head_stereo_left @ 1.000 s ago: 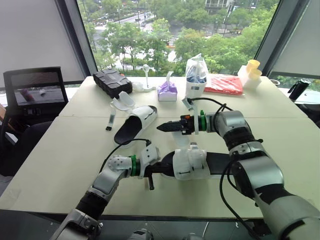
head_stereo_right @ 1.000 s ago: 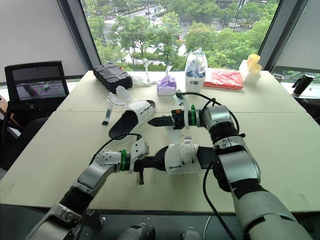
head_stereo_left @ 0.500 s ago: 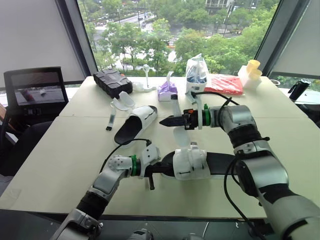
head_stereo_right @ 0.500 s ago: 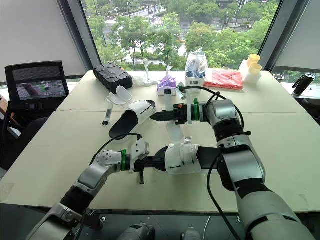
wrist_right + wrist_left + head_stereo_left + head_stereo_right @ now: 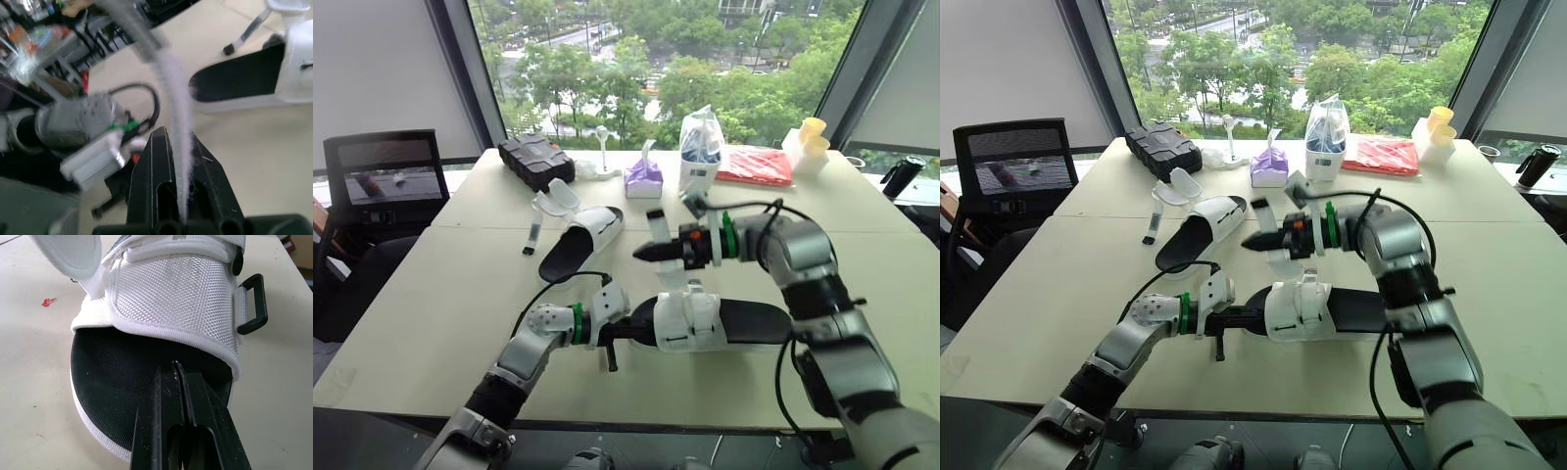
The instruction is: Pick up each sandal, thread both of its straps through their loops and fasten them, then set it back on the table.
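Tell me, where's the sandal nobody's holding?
In the head views, the free sandal lies on the table left of centre, between the left gripper and the black case.

The near sandal (image 5: 690, 319) lies on the table (image 5: 440, 294), the second sandal (image 5: 581, 241) behind-left.

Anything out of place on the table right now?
The far sandal lies with its straps undone and splayed on the table. The near sandal has one strap pulled up, pinched in the right tool; nothing spilled or damaged.
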You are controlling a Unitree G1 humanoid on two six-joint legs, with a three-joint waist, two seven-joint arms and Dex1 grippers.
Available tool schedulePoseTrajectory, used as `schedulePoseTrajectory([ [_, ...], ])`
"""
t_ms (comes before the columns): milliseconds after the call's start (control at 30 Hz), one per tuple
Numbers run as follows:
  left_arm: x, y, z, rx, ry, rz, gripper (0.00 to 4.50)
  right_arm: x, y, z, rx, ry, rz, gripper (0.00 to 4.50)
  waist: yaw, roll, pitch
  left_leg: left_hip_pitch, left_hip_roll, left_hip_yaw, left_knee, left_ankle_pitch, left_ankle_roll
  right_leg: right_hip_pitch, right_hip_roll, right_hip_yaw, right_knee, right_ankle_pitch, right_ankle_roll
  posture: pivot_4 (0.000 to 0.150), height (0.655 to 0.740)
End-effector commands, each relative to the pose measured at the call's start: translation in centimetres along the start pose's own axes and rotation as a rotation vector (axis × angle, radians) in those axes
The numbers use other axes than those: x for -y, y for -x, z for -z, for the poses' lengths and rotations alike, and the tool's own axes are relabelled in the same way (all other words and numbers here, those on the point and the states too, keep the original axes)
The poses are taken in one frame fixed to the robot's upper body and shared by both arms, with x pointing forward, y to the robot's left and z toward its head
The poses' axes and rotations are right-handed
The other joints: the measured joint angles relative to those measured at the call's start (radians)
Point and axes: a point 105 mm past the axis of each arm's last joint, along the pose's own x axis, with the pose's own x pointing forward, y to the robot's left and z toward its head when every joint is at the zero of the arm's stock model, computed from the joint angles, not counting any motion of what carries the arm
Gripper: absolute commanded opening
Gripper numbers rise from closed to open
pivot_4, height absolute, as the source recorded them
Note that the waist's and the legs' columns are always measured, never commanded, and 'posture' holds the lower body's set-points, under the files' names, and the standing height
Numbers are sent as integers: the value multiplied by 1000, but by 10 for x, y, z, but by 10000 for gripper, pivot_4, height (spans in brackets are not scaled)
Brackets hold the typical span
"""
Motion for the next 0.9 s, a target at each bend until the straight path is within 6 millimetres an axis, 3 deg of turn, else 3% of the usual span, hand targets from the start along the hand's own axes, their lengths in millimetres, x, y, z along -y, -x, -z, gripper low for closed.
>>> schedulePoseTrajectory([
  [33, 5, 1, 36, -135, 70, -8, 0, -24, 0, 0, -32, 195, 39, 985, -2, 0, 0, 0, 0, 1, 0, 0, 0, 0, 0, 0, 0, 0, -1, 1500, 7400],
  [200, 8, 2, 38, -140, 74, -2, 0, -44, -2, 35, -72, 372, 132, 985, -4, -1, 0, 0, 1, 0, 0, 0, 0, 1, 0, -1, -1, -2, -2, 1500, 7400],
  [400, 11, 1, 37, -135, 93, 14, 0, -36, 2, 65, -103, 680, 271, 985, -4, -2, 0, 0, 1, 0, -1, 0, 0, 2, -1, -1, -3, -4, 1, 1500, 7400],
  [600, 12, 2, 37, -139, 92, 18, 0, -43, 8, 97, -195, 992, 211, 985, -3, -3, 0, 0, 0, 0, -1, 0, 0, 2, 0, -2, -4, -2, -2, 1500, 7400],
  [700, 13, 2, 37, -141, 92, 18, 0, -43, 19, 97, -196, 1092, 231, 9842, -2, -3, 0, 2, 1, 0, -1, 0, 0, 4, 0, -2, -4, -2, -2, 1500, 7400],
  [833, 14, 3, 37, -142, 94, 19, 0, -53, 30, 95, -177, 1122, 223, 29376, -1, -4, 1, 2, 1, 0, -1, 0, 0, 5, 0, -1, -4, -2, -2, 1500, 7400],
  [900, 15, 3, 38, -142, 93, 20, 0, -58, 37, 88, -134, 1040, 242, 39480, -2, -5, 1, 2, 1, 0, -2, 0, 0, 6, 0, -1, -4, -3, -1, 1500, 7400],
])
